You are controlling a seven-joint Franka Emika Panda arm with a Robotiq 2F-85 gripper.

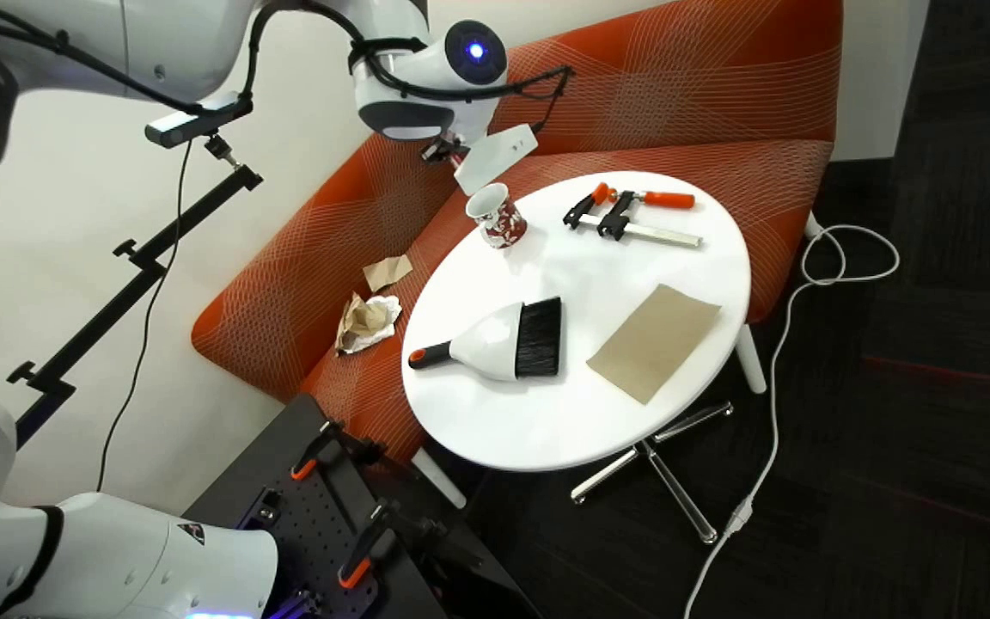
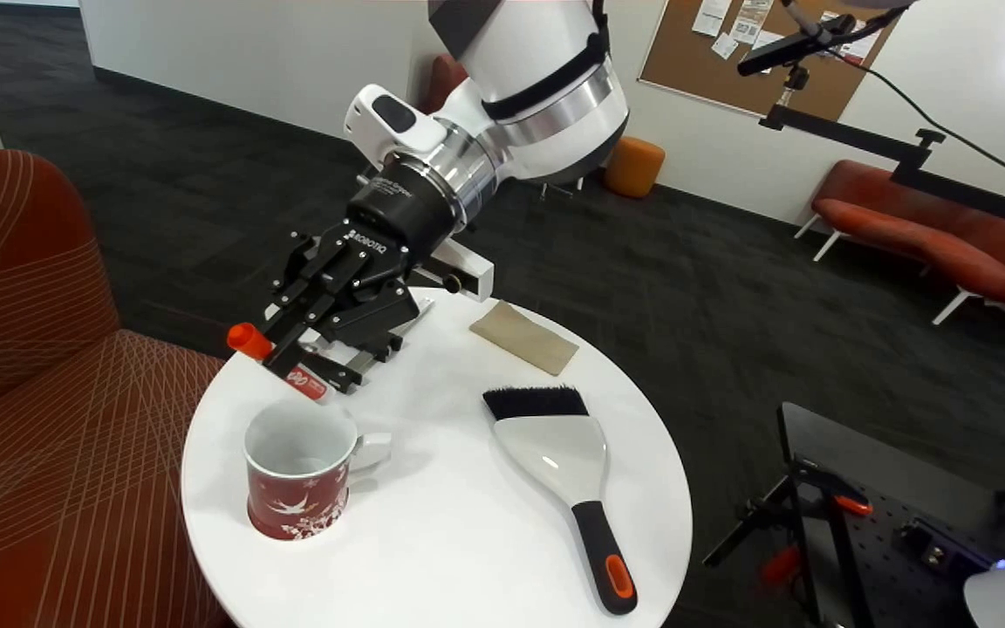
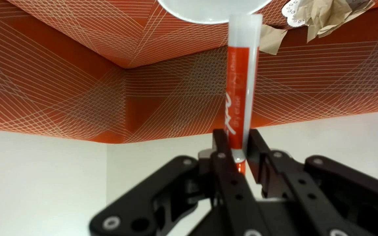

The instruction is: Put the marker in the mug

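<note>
Wrist view's the clearest for the grip imo: pincer (image 3: 237, 136) is pinched in around the marker (image 3: 239, 91), a finger on each side, gap abt as wide as the barrel. Cap end's mostly hidden btwn the fingers, just a bit of red peeking out, and some of the label's hard to read (can get "dry erase" tho). Mug (image 3: 212, 11) is cut off by the top edge, so u only get a curve of white w/ the marker's pale end overlapping it. Can't tell if they touch.

Next, in an exterior view, mug's upright on the white surface (image 2: 450, 541), handle out to one side, near rim blocking part of the inside. Marker's tilted up near the rim, red cap poking past the fingers, but the lower end washes out against the white, so idk exactly where it stops. Brush (image 2: 553, 458) shows whole there.

Clamp (image 1: 620, 222) is half blocked by the pincer in that one, but u get all of it in an exterior view, near a sheet of brown paper (image 1: 656, 344). Same angle: pincer's mostly hidden behind a white panel (image 1: 495, 159), marker's a reddish sliver at best, and the arm (image 1: 151, 43) runs off the top. Crumpled wrapper (image 1: 366, 320) on the orange bench (image 1: 667, 103) = too jumbled to make out.
</note>
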